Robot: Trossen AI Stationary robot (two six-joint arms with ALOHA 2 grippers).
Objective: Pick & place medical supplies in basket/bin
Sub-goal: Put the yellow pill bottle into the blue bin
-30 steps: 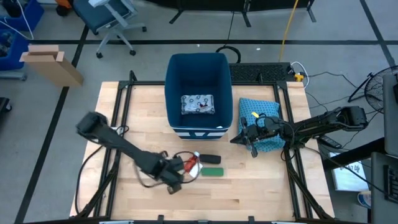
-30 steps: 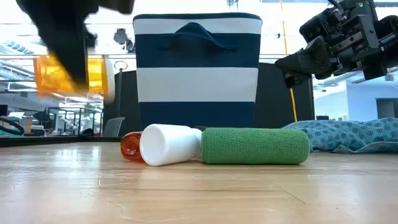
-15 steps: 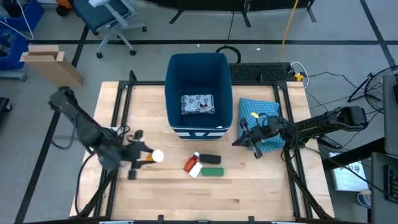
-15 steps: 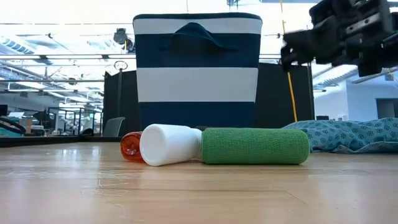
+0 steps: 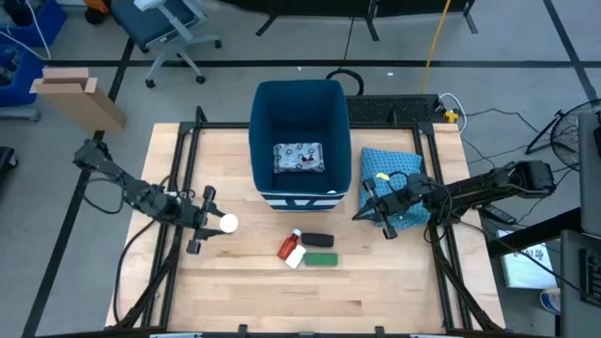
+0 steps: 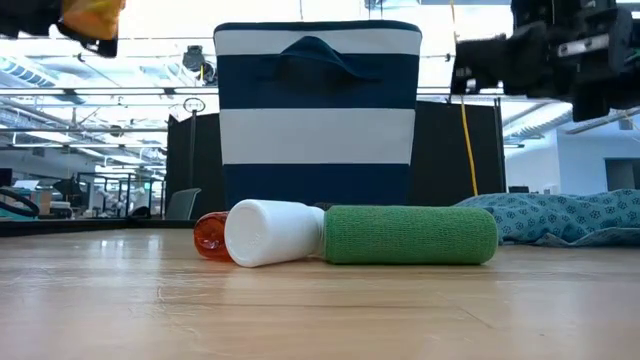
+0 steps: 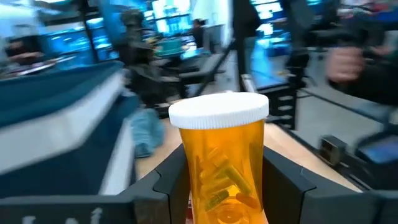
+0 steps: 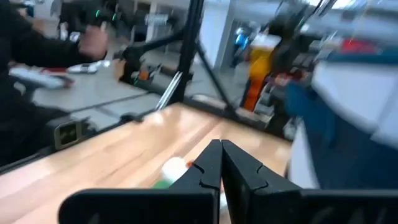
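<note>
On the wooden table (image 5: 376, 282), the red bottle (image 5: 290, 246) and green oblong (image 5: 322, 259) lie before the bin (image 5: 299, 103). Left of the bin, the left gripper (image 5: 208, 223) grasps the orange pill bottle (image 7: 221, 162). The right gripper (image 5: 369, 208), fingers pressed together, is over the blue cloth (image 5: 399, 161) right of the bin.

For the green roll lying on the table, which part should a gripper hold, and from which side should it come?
Grip the green roll across its middle, coming straight down from above. It lies flat on its side, a long cylinder, with the black oblong close behind it and the white bottle at one end, so a fingertip in the narrow gap behind seems best.
</note>
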